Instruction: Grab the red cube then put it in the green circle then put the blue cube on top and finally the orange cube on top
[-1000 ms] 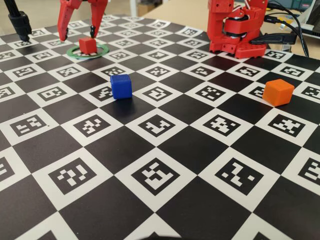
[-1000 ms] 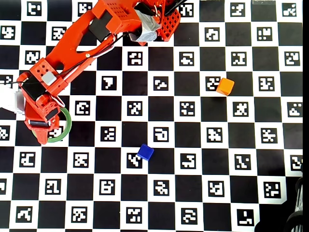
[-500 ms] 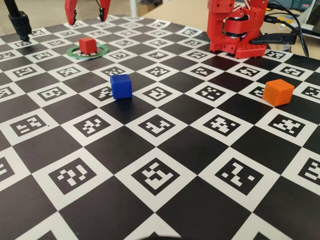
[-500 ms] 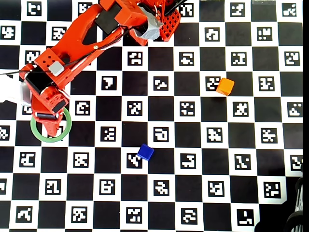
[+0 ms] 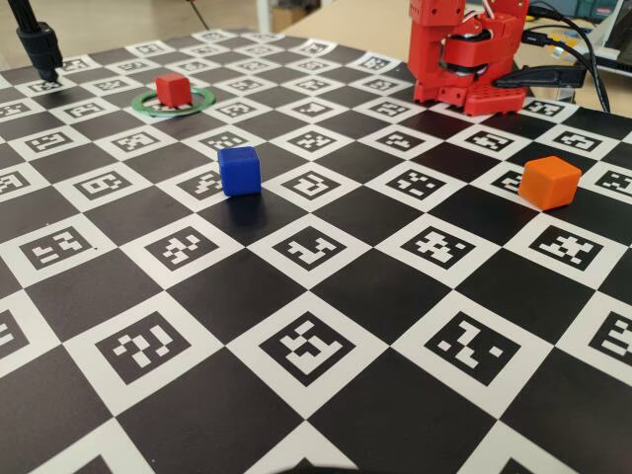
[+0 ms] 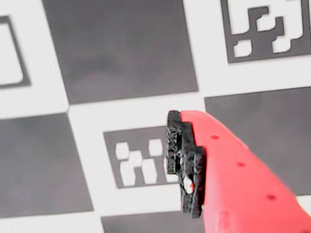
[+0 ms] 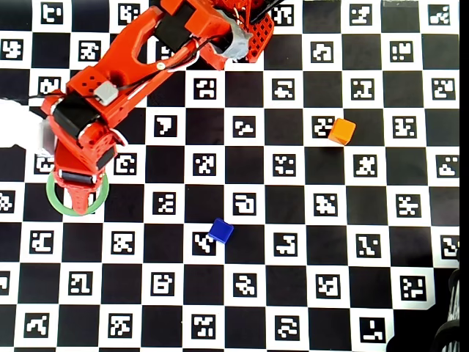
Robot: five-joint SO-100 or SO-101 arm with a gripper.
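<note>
The red cube (image 5: 173, 89) sits inside the green circle (image 5: 202, 101) at the far left of the board in the fixed view. The blue cube (image 5: 240, 170) rests alone on the board nearer the camera, and the orange cube (image 5: 550, 182) lies far to the right. Overhead, my gripper (image 7: 78, 204) hovers over the green circle (image 7: 51, 196) and hides the red cube; the blue cube (image 7: 220, 231) and orange cube (image 7: 341, 131) lie apart from it. In the wrist view one red finger with a black pad (image 6: 185, 162) shows over a marker square, with nothing beside it. The gripper is open and empty.
The arm's red base (image 5: 464, 54) stands at the back of the checkered marker board (image 5: 316, 296). A black stand (image 5: 39, 44) rises at the far left corner. Cables lie behind the base at the right.
The gripper has let go of the red cube in the ring and risen out of the top of the fixed view. The cubes have not moved.
</note>
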